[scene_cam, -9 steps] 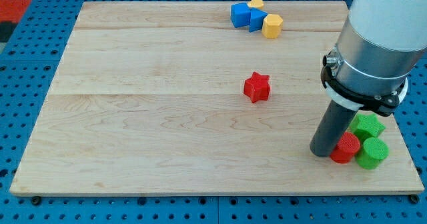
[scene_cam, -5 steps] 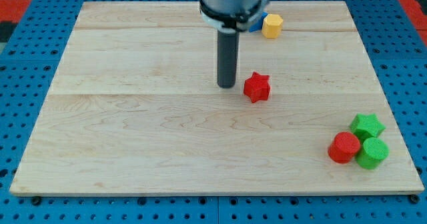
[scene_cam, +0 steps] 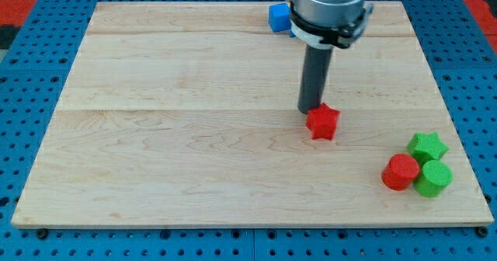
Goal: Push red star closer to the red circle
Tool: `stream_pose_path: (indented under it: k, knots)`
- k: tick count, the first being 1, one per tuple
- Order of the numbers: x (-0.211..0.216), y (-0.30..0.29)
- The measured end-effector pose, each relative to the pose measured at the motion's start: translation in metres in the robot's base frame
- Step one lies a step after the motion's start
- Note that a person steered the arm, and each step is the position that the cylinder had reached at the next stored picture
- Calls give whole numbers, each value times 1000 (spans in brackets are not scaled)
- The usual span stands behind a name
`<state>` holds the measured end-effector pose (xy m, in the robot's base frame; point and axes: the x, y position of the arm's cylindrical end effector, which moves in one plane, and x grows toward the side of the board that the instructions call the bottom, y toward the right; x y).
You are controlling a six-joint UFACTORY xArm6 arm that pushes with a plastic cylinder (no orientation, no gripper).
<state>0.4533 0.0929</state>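
Five blocks are showing on the wooden board (scene_cam: 155,137) right now, and the one that matters, the red star (scene_cam: 322,123), sits a bit right of the middle. My tip (scene_cam: 311,110) is planted right against the star's upper-left side, touching it as far as I can tell. No jaws on this thing, it's just a plain dark rod, so nothing to open or close, only a blunt end to shove with.

Target is the red circle (scene_cam: 401,172), down near the view's bottom right, tucked against a green star (scene_cam: 429,146) and a green cylinder-ish block (scene_cam: 433,178). Star and circle are apart, with bare wood between them.

Handling-wise, the star looks like a small, light, hard plastic piece, so it should slide easily on the smooth wood. Catch is the points: push on one point off-centre and it'll probably spin or slip off the rod instead of going straight. Best contact is my guess the notch on the upper-left, lined up through its middle toward the circle.

Only a blue block (scene_cam: 279,16) peeks out at the top, just left of the arm.
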Motion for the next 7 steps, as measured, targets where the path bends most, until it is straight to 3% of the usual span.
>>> stream_pose_path:
  k: [1, 3, 6, 7]
  knots:
    - [16, 26]
    - [17, -30]
    - [33, 49]
    - [41, 38]
